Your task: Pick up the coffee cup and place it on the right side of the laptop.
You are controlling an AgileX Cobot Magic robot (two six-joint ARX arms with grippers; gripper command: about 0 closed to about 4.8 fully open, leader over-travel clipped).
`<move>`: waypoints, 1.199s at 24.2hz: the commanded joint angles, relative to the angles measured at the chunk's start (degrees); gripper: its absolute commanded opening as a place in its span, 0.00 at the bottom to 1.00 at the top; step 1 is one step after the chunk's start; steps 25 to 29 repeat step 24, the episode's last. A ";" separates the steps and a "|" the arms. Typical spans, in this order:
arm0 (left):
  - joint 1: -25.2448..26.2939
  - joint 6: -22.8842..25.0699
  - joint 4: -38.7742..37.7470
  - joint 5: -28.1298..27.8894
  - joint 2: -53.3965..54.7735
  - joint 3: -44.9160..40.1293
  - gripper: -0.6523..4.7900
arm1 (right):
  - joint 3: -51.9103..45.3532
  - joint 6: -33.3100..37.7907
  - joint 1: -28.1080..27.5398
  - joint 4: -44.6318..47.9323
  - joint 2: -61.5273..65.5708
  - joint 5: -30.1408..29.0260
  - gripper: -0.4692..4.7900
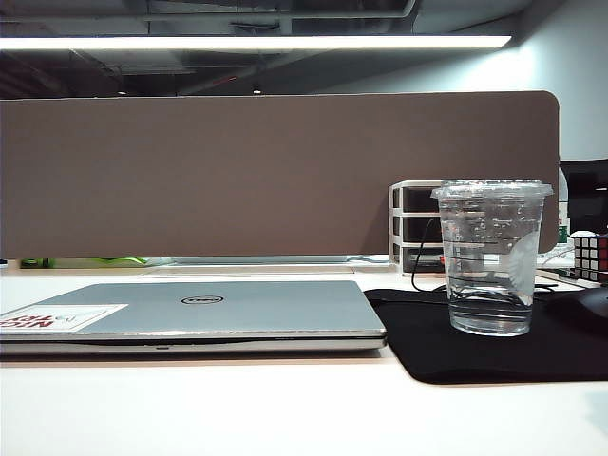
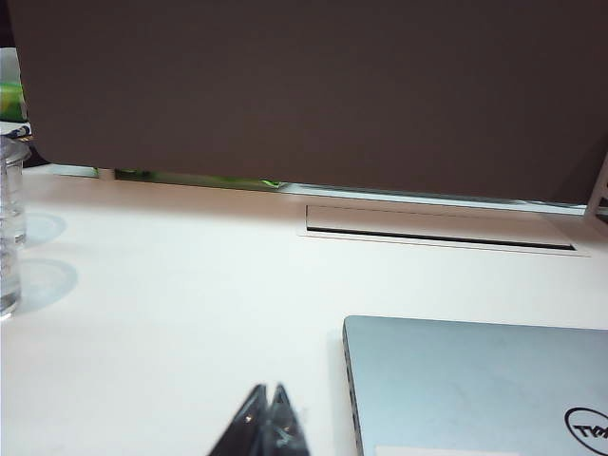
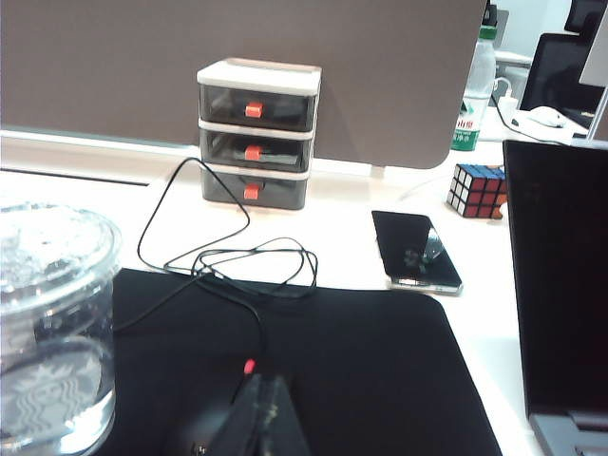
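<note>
The coffee cup [image 1: 489, 256] is clear plastic with a flat lid and a little clear liquid. It stands upright on a black mat [image 1: 494, 356], to the right of the laptop [image 1: 190, 318]. The laptop is closed, silver-grey, and lies flat on the white desk. In the right wrist view the coffee cup [image 3: 52, 323] is close by, off to one side of my right gripper [image 3: 269, 380], which hangs shut and empty over the mat. My left gripper [image 2: 269, 389] is nearly shut over bare desk beside the laptop's corner [image 2: 475, 380]. Neither gripper shows in the exterior view.
A small drawer unit [image 3: 255, 133], a loose black cable [image 3: 228, 261], a phone [image 3: 413, 249], a puzzle cube [image 3: 475, 190] and a bottle [image 3: 472, 95] sit behind the mat. A dark open laptop [image 3: 560, 285] stands at its far side. Another clear vessel [image 2: 9, 228] is cut off in the left wrist view. A brown partition [image 1: 275, 171] closes the back.
</note>
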 commanded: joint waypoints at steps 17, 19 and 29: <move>-11.61 -0.72 -0.48 -6.86 0.00 0.11 0.11 | -0.37 0.04 -0.02 -0.52 -0.11 0.15 0.09; -11.61 -0.74 -0.81 -6.86 0.00 0.11 0.11 | -0.37 0.04 -0.02 -0.52 -0.11 0.15 0.09; -11.61 -0.72 -1.01 -6.86 0.00 0.11 0.11 | -0.37 0.04 -0.02 -0.52 -0.11 0.15 0.09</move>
